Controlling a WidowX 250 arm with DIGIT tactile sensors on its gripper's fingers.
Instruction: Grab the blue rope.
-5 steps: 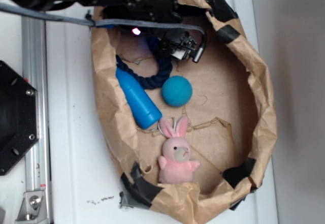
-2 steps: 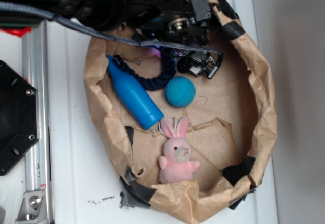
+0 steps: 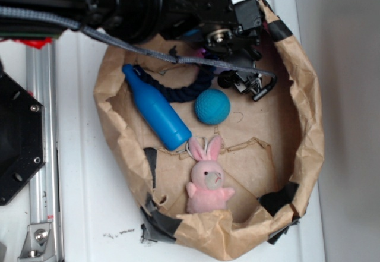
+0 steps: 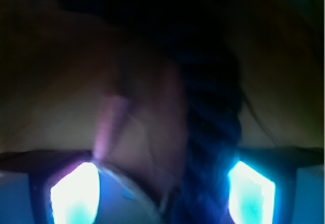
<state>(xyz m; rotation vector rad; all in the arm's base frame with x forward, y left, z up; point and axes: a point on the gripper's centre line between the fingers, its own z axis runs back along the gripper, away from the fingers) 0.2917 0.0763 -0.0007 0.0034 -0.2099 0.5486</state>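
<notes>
The blue rope (image 3: pixel 178 91) is a dark navy twisted cord lying in a curve on the floor of the brown paper bag (image 3: pixel 309 131). Its right end rises under the black arm. My gripper (image 3: pixel 209 66) hangs over that end and is mostly hidden by the arm in the exterior view. In the wrist view the rope (image 4: pixel 213 132) runs up between the two glowing fingers (image 4: pixel 76 193), close to the right one. The gripper (image 4: pixel 162 193) is open, its jaws wide apart on either side of the rope.
A bright blue bottle (image 3: pixel 155 112) lies diagonally beside the rope, touching its left end. A teal ball (image 3: pixel 212 106) sits just below the gripper, and a pink plush bunny (image 3: pixel 206 182) lies nearer the front. The bag's crumpled walls ring everything. A black mounting plate (image 3: pixel 18 140) is at the left.
The arm has moved right and slightly down. The rope has stretched rightward with it, and the bottle's neck and the bag's left wall have shifted left.
</notes>
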